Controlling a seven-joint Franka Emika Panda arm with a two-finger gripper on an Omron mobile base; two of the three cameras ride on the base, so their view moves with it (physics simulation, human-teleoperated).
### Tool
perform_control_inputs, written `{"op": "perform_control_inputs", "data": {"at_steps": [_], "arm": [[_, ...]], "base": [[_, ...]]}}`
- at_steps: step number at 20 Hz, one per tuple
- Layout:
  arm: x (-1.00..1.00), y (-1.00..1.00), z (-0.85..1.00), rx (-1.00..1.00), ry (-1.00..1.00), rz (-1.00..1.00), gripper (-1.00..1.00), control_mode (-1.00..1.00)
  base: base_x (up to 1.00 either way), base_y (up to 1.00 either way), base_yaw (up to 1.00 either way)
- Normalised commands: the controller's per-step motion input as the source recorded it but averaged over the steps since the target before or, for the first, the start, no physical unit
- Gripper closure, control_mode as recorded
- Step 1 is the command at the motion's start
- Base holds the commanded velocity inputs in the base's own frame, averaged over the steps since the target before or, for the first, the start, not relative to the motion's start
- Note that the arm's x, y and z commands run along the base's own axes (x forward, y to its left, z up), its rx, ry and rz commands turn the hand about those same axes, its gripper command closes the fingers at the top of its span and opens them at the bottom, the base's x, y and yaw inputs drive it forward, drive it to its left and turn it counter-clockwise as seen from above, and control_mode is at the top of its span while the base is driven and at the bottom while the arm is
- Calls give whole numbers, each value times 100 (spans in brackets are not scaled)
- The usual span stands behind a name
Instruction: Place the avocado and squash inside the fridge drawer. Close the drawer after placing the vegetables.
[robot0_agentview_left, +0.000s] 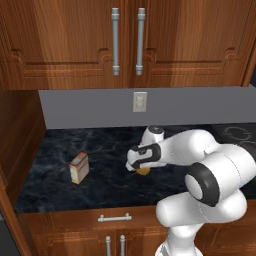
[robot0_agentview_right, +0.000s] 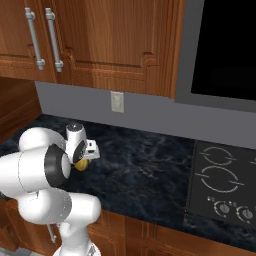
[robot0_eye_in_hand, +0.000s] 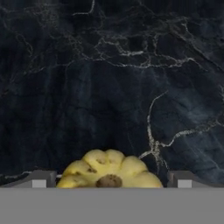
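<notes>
From the hand camera I have the gripper (robot0_eye_in_hand: 109, 183) spread wide, its 2 dark fingertips (robot0_eye_in_hand: 40, 179) standing on either side of the squash (robot0_eye_in_hand: 108, 170) with clear gaps between each tip and the yellow flesh. So the jaws are open and holding nothing. The squash sits straight ahead of the hand, centred between the tips, its ribbed top and brown stem scar facing the camera. It looks round rather than long, so I judge no wrist roll is needed; the coming move turns on going straight down along the gripper's own line until the tips bracket its sides, then closing.

From the left base view the hand is low over the black marble counter (robot0_agentview_left: 55, 150), and a sliver of the squash (robot0_agentview_left: 144, 171) peeks out under it. The right base view agrees, yellow showing just below the gripper (robot0_agentview_right: 85, 157).

Farther off to my left a tan carton (robot0_agentview_left: 79, 167) stands well apart from the hand, so I see no crowding risk. Beyond the counter is the grey backsplash with 1 wall outlet (robot0_agentview_left: 139, 101).
</notes>
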Motion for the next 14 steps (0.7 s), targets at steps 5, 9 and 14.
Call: {"op": "perform_control_inputs", "data": {"at_steps": [5,9,14], "arm": [[-33,0,-36,0,0,0,-100,-100],[-30,0,-24,0,-1,0,-100,-100],[-21,0,-23,0,0,0,-100,-100]], "base": [[0,0,0],[0,0,0],[0,0,0]]}}
